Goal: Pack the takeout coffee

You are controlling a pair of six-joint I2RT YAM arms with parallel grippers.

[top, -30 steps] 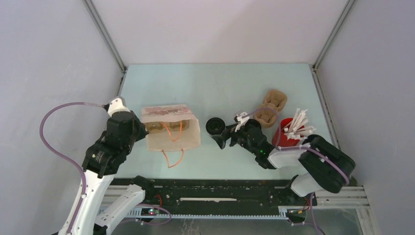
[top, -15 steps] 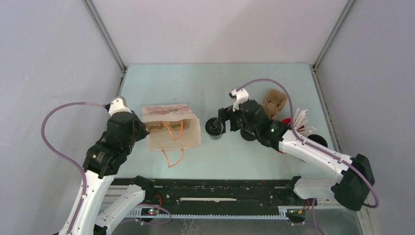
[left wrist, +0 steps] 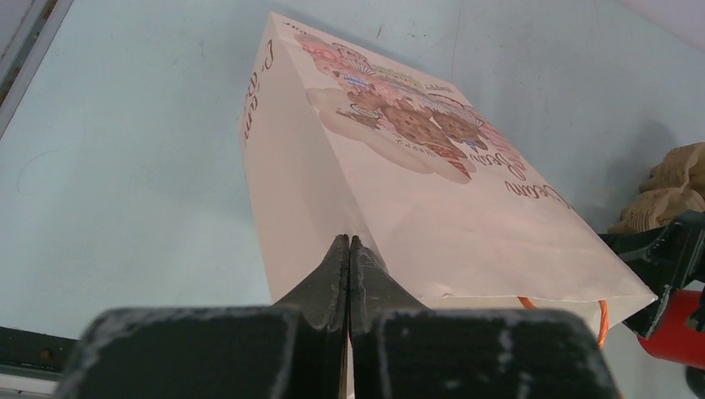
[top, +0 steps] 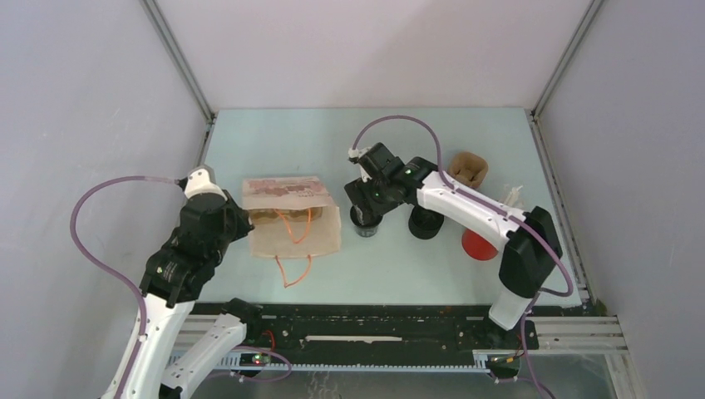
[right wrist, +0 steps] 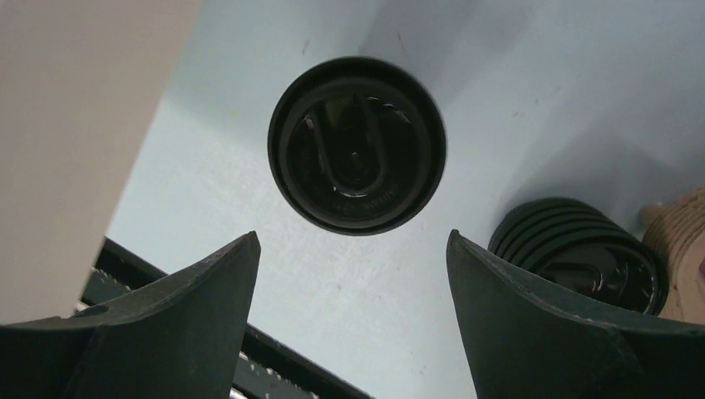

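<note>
Right wrist, upper centre: takeout coffee looks light, crushable; my wide-spread right gripper should squeeze its sides gently.

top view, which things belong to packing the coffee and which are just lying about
In the job: black coffee cup, paper bag, left gripper pinching it, right gripper open above cup.
Lying about: stack of black lids, red cup, pulp carrier.
</note>
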